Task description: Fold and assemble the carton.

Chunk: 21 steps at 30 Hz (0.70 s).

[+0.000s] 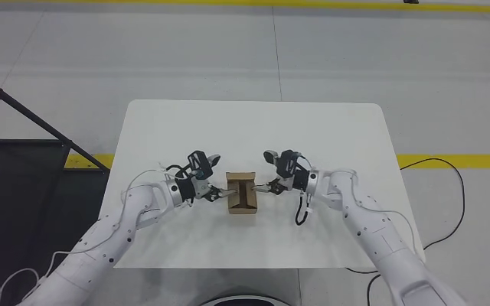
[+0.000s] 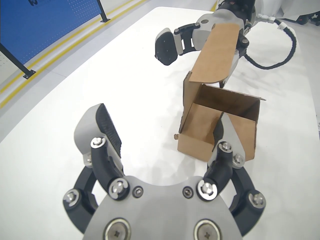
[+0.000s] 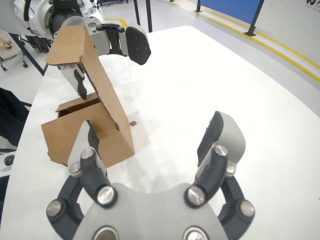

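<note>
A brown cardboard carton (image 1: 242, 193) stands open-topped in the middle of the white table (image 1: 321, 138). One tall flap (image 2: 217, 53) sticks up along its side. My left gripper (image 2: 166, 133) is open at one end of the carton (image 2: 197, 123), with one finger against the end flap and the other out over bare table. My right gripper (image 3: 152, 133) is open at the opposite end of the carton (image 3: 110, 116), one finger against the end wall, the other clear of it. From above, the left gripper (image 1: 217, 187) and right gripper (image 1: 266, 182) face each other across the box.
A small cardboard scrap (image 3: 133, 123) lies on the table beside the carton. A black cable (image 1: 301, 208) loops off the right wrist. Bare tabletop lies all around the box. Blue fence panels (image 2: 37, 13) stand beyond the far edge.
</note>
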Each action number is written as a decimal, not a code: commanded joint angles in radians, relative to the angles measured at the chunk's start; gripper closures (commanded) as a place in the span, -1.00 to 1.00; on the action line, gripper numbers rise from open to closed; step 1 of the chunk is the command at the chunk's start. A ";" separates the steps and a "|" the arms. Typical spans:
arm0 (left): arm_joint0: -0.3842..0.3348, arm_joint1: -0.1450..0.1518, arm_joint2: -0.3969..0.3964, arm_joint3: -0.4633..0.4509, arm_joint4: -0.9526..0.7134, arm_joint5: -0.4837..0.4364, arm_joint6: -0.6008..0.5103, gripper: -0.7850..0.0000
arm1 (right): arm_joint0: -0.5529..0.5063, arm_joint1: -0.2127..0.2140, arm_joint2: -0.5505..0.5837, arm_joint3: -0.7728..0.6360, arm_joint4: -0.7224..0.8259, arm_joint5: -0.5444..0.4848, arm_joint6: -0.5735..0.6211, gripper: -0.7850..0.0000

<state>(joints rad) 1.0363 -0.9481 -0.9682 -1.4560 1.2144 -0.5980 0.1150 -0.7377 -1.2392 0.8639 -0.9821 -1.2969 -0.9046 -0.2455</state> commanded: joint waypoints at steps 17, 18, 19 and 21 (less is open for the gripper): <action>0.004 -0.016 -0.008 -0.003 0.026 -0.020 -0.039 -1.00 | -0.023 -0.005 0.009 -0.102 0.083 0.038 0.234 -1.00; 0.005 -0.017 -0.008 -0.002 0.028 -0.020 -0.040 -1.00 | -0.025 -0.004 0.011 -0.108 0.086 0.040 0.241 -1.00; 0.006 -0.018 -0.009 -0.002 0.030 -0.022 -0.040 -1.00 | -0.027 -0.004 0.013 -0.113 0.087 0.043 0.247 -1.00; 0.007 -0.019 -0.012 0.000 0.031 -0.024 -0.042 -1.00 | -0.031 -0.003 0.017 -0.124 0.089 0.048 0.258 -1.00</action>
<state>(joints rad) 1.0425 -0.9663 -0.9786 -1.4572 1.2449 -0.6213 0.0737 -0.7664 -1.2427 0.8783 -1.1001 -1.2087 -0.8590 0.0064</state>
